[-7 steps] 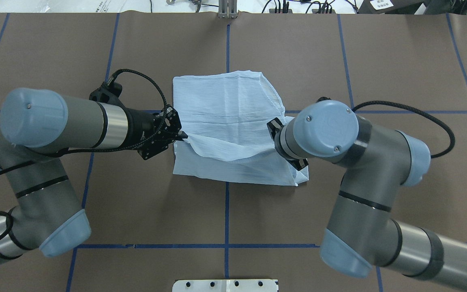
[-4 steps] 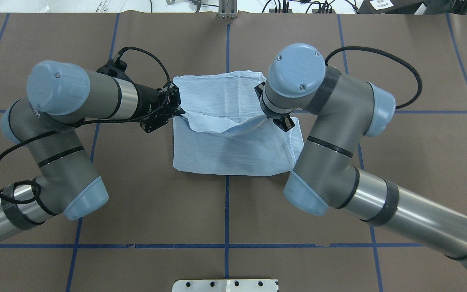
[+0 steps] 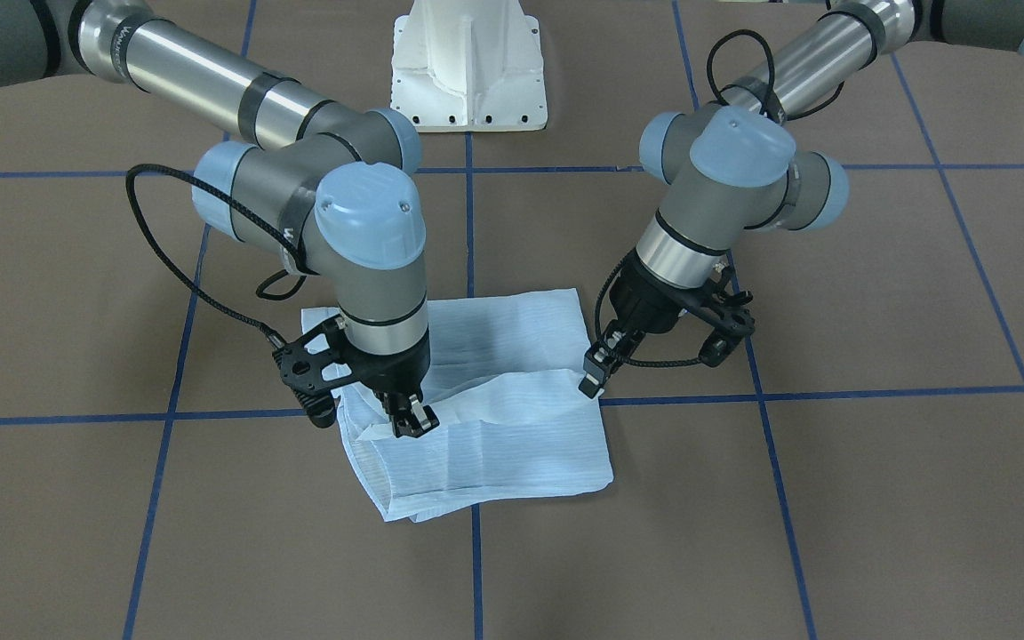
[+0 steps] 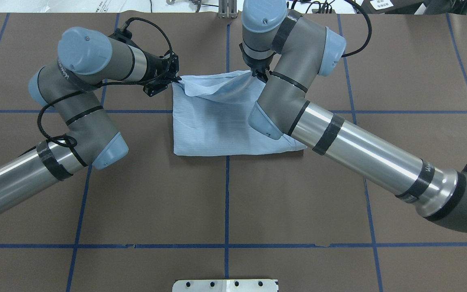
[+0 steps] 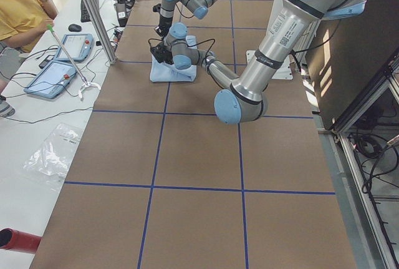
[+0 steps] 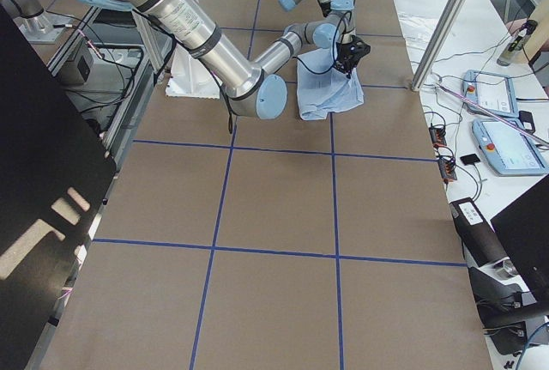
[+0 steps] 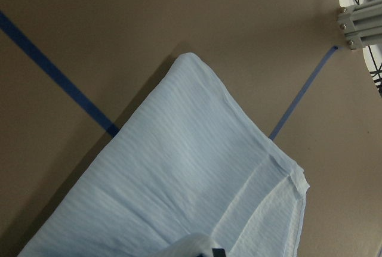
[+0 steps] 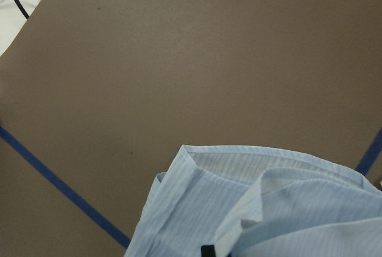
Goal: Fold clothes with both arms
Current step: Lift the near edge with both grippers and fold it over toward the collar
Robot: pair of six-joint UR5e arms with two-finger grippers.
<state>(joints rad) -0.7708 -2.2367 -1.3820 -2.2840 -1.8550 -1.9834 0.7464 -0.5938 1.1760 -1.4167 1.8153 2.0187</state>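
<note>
The light-blue striped shirt (image 4: 217,129) lies folded in a rough rectangle on the brown table, mid-far. My left gripper (image 4: 178,80) is shut on the shirt's far left corner, and my right gripper (image 4: 259,74) is shut on its far right corner. The carried cloth edge sags between them, just above the far edge of the pile. In the front-facing view the left gripper (image 3: 590,380) and the right gripper (image 3: 412,420) pinch the upper layer of the shirt (image 3: 503,444). Both wrist views show the shirt (image 7: 191,185) (image 8: 268,209) below the fingers.
Blue tape lines (image 4: 227,194) grid the brown table. The white pedestal base (image 3: 468,71) stands at the near middle. A metal post (image 4: 227,10) and cables lie at the far edge. A person in yellow (image 5: 19,13) sits beyond the table with tablets.
Both grippers have moved from the shirt's near part to its far edge, carrying the gripped cloth edge over the pile. The lower layer now lies flat and covered.
</note>
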